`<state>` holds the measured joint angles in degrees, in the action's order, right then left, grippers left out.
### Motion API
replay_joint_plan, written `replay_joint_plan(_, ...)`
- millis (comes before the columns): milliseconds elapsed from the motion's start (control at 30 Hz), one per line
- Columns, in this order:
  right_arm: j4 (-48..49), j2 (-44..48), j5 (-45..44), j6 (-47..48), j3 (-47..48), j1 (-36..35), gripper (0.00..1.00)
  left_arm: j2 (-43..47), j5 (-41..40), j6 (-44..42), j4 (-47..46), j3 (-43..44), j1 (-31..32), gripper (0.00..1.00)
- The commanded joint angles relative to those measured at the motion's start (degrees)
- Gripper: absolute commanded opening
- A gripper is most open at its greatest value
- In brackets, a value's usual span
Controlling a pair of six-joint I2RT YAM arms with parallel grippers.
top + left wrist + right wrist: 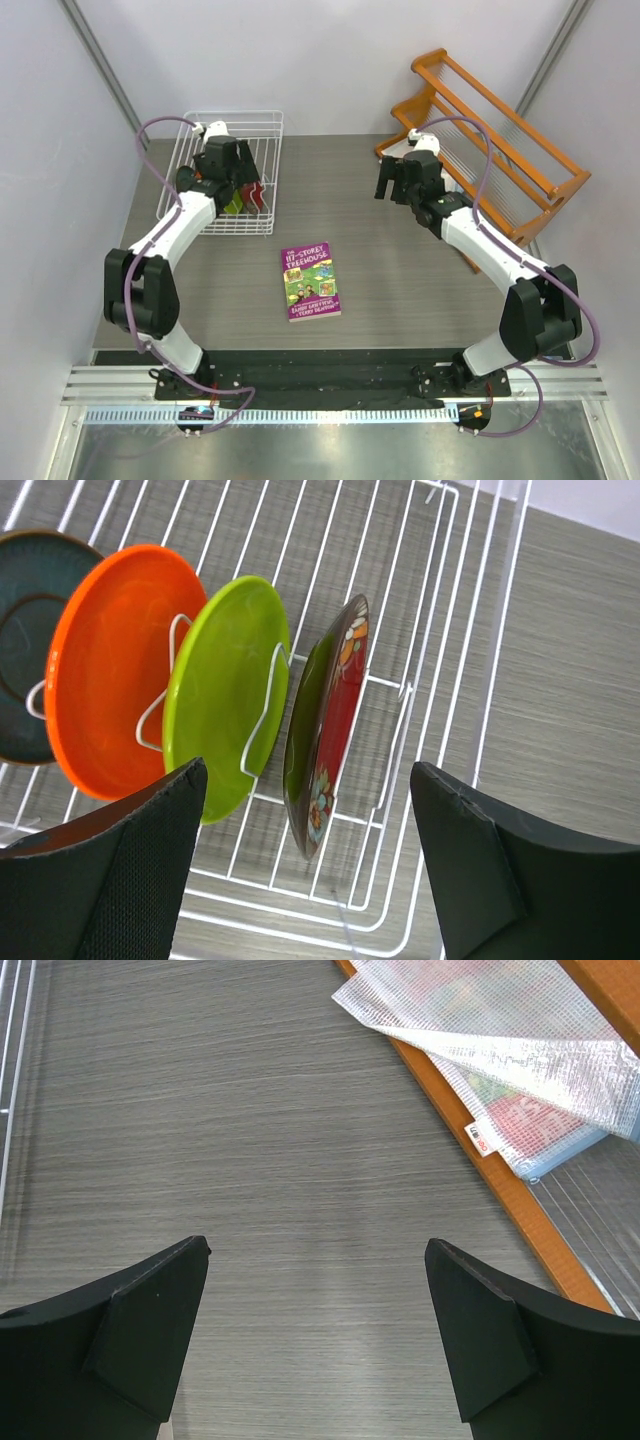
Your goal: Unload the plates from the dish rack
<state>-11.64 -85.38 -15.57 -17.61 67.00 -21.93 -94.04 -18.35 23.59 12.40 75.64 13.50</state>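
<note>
1. Risk: my left tool (307,780) hangs released over the dish rack (268,150), jaws wide and lined up either side of the dark red floral plate (335,730); if I come down off-line, one finger would likely strike the lime green plate (225,695) just beside it, or catch a wire tine.
2. Risk: the red plate stands on edge and leans; its glaze looks slick, so I judge a pinch on the thin rim could slip, or the plate could snag a tine on the way up and tug the light wire rack.
3. Right tool (316,1247): released, holding nothing, above bare counter (250,1110) near the orange wooden rack (480,110), well apart from the plates.
4. The plates: all four sit in the white rack at the far left, upright between tines in a row; teal plate (20,640), orange plate (115,670), lime green, then dark red with flowers; none is unloaded yet.
</note>
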Motion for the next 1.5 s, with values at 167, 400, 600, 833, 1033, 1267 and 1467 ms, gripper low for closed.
replay_joint_plan(167,1.2,-1.5,-0.8,-1.3,2.9,0.0,0.95,-5.3,-1.3,0.9,-4.7,3.3,0.0,0.73)
replay_joint_plan(400,0.7,-2.8,0.2,-0.9,2.9,0.0,0.94,-8.6,-2.0,1.7,-5.9,3.7,0.0,0.53)
replay_joint_plan(600,0.6,-3.6,0.5,-0.7,3.2,0.1,0.95,-11.2,-2.0,2.2,-6.3,3.9,0.0,0.41)
replay_joint_plan(833,0.3,-4.6,1.3,-0.8,3.2,0.1,0.95,-11.3,-2.8,1.9,-7.6,2.1,0.0,0.26)
replay_joint_plan(1033,-0.1,-5.1,2.0,-1.1,3.5,0.1,0.94,-9.2,-2.7,0.0,-8.9,0.3,0.0,0.0)
replay_joint_plan(1267,-0.8,-5.6,3.2,-1.4,4.0,0.1,0.93,-7.0,-2.7,-3.1,-7.7,0.9,0.2,0.0)
replay_joint_plan(1467,-1.7,-6.0,3.2,-1.5,4.9,0.1,0.91,-3.2,-8.8,-7.9,-8.0,0.7,2.6,0.0)
